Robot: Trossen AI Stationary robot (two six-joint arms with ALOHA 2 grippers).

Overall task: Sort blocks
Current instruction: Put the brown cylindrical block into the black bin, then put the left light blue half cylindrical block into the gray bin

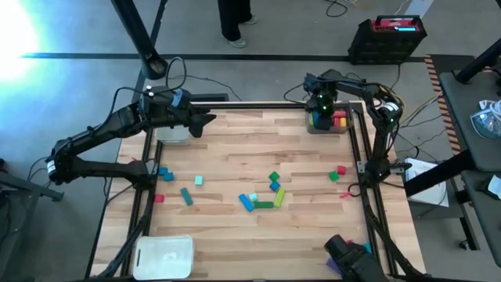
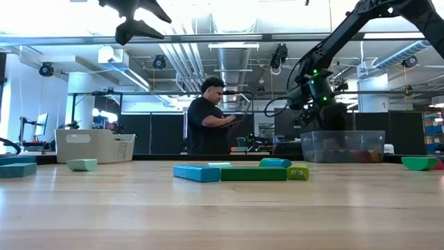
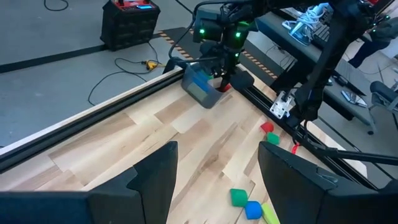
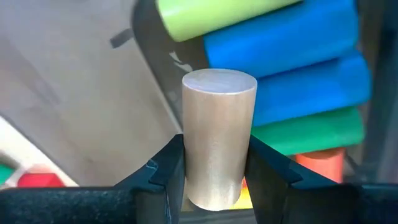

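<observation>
Small coloured blocks lie on the wooden table, among them a blue (image 1: 246,202), a green (image 1: 264,204) and a yellow-green one (image 1: 279,196). At the far right a clear tray (image 1: 347,130) holds more blocks (image 4: 280,43). Above it my right gripper (image 4: 216,155) is shut on a pale wooden cylinder block (image 4: 219,106). My left gripper (image 3: 214,168) hangs open and empty high over the table's far left (image 1: 205,119), beside a white tray (image 1: 174,135). My right gripper pinches the cylinder's curved side (image 4: 194,171) between its two fingers, at the end nearer the wrist. The fingers point down and lie along the cylinder. Its free flat end (image 4: 219,82) sticks out past the fingertips, over the blocks in the tray.
A white tray (image 1: 164,255) sits at the table's near left corner. Black rails (image 1: 235,105) frame the table. A person (image 2: 211,118) stands in the room beyond. Bare wood lies between the two far trays.
</observation>
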